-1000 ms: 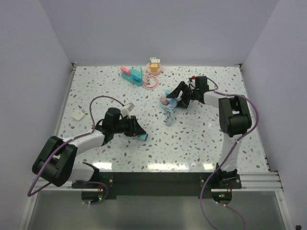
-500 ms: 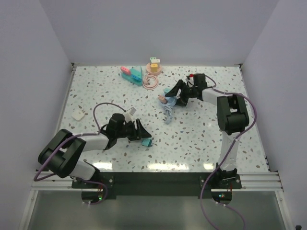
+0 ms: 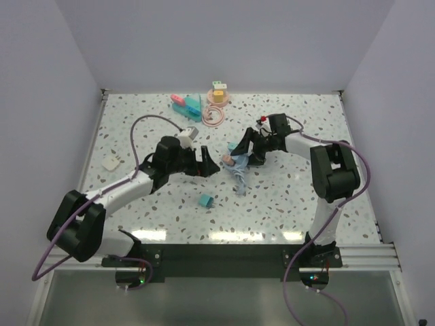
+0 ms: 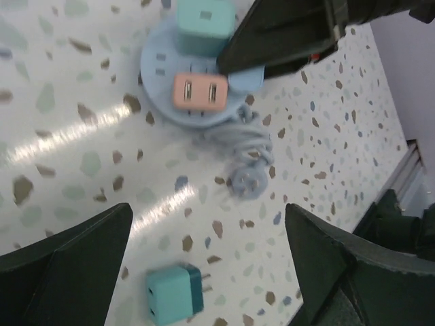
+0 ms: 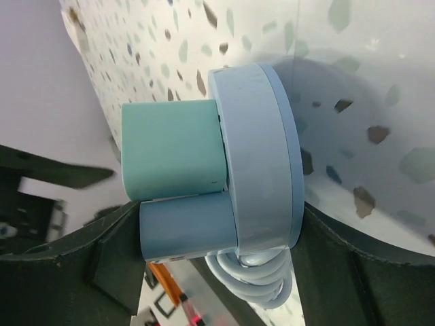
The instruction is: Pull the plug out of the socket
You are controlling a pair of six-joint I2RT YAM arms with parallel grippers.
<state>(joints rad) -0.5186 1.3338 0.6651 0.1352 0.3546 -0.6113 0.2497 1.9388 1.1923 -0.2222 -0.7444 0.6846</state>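
The right end effector (image 3: 245, 151) is pinching the round pale-blue socket (image 4: 156, 68) at its rim, toward the middle of the desk (image 3: 285, 197). In the right wrist view the disc is sitting edge-on between the two dark fingers (image 5: 115, 265). A seated teal plug (image 4: 204, 19) is standing in the socket's face, and a pink plug (image 4: 199, 92) is sitting just beside it on the same disc. The socket's coiled cable (image 4: 248, 159) is trailing from the disc across the desk toward the near edge.

The left end effector (image 3: 209, 163) is hovering just to the left of the socket with its fingers (image 4: 68, 272) spread wide and nothing between them. It is pointing toward the socket, and no contact with it is showing.

A loose teal plug (image 4: 173, 293) is lying on the desk nearer the arm bases than the socket, apart from both end effectors, with its prongs showing at one end. In the left wrist view it is appearing low in the frame, between the spread fingers.
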